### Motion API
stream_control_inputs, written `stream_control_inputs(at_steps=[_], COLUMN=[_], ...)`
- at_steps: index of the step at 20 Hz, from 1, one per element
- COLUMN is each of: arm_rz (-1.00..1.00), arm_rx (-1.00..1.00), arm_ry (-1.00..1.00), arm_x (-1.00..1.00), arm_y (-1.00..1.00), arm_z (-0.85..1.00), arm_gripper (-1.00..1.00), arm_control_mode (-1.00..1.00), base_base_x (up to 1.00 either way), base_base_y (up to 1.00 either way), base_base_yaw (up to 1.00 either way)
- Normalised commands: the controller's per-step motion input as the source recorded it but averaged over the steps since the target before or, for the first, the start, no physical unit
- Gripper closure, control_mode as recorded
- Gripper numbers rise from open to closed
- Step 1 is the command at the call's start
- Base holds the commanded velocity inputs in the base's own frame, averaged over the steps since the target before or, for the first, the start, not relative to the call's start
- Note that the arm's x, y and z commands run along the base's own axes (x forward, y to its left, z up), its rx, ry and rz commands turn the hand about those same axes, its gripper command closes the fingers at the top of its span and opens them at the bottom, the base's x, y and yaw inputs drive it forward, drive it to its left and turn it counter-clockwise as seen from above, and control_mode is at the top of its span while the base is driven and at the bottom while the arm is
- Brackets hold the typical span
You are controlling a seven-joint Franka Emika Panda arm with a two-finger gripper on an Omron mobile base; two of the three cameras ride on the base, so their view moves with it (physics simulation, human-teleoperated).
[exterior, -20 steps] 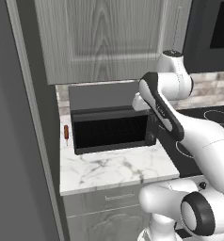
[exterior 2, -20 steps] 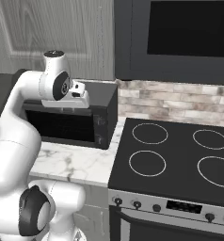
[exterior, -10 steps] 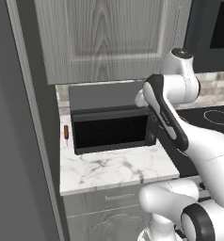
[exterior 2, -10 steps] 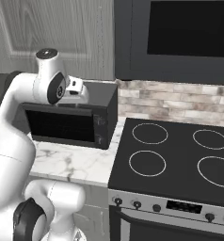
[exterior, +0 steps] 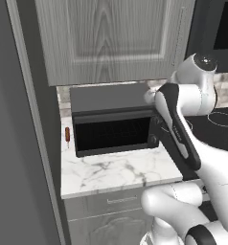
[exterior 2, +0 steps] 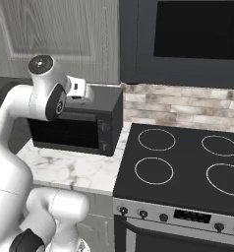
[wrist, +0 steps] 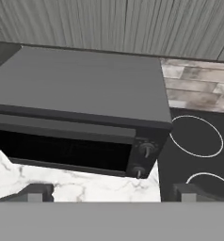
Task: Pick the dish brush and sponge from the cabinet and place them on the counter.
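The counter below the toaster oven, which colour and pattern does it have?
The counter is white marble with grey veins, clearest in the left base view.

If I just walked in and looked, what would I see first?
First the big white robot arm, bending up in front of the black toaster oven that sits on the white marble counter. Above it hangs the grey cabinet with its door shut, and to the right lies the black stovetop with white rings. A little orange-red stick lies on the counter left of the oven.
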Motion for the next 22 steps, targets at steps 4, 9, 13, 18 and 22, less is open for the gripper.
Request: stream_control_inputs(at_steps=[4, 9, 13, 18, 22], arm_rz=[0.00, -0.01, -0.01, 0.00, 0.00], arm_rx=[0.03, 0.05, 0.08, 0.07, 0.05], arm_ry=[-0.23, -0.20, -0.18, -0.19, -0.21], arm_x=[-0.09, -0.02, -0.02, -0.03, -0.01], arm_y=[-0.21, -0.21, -0.21, -0.21, -0.20], arm_z=[0.35, 0.34, 0.26, 0.25, 0.22], arm_gripper=[-1.00, -1.00, -1.00, -1.00, -1.00], arm_control_mode=[-1.00, -1.00, -1.00, -1.00, -1.00], base_base_x=[0.00, 0.00, 0.00, 0.00, 0.00], base_base_y=[0.00, 0.00, 0.00, 0.00, 0.00], base_base_yaw=[0.00, 0.00, 0.00, 0.00, 0.00])
